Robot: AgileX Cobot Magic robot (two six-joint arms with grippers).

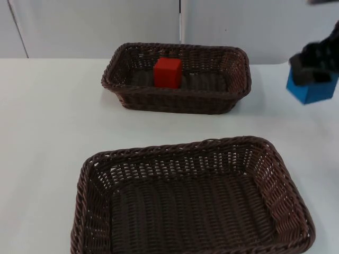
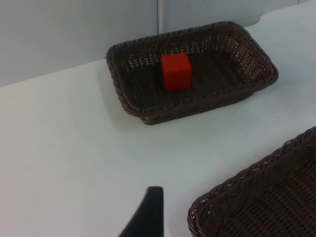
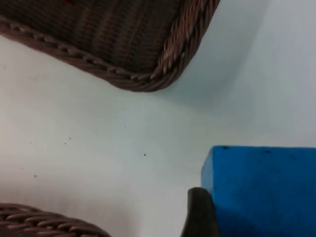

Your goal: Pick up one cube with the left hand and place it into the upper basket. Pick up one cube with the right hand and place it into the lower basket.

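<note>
I see red cube (image 1: 167,72) upright on floor of upper basket (image 1: 233,100), near its back wall, left of centre. Blue cube (image 1: 312,90) is held off the table at the right edge, tilted, right of upper basket. Lower basket (image 1: 90,211) holds no cube.

Even, diffuse light from overhead falls on the white table (image 1: 47,132), bright without glare. The upper basket (image 1: 177,100) and lower basket (image 1: 190,159) throw only faint, soft-edged shadows. In the top view the right gripper (image 1: 313,67) is smeared by motion. The blue cube (image 3: 261,190) looks soft, out of focus.
</note>
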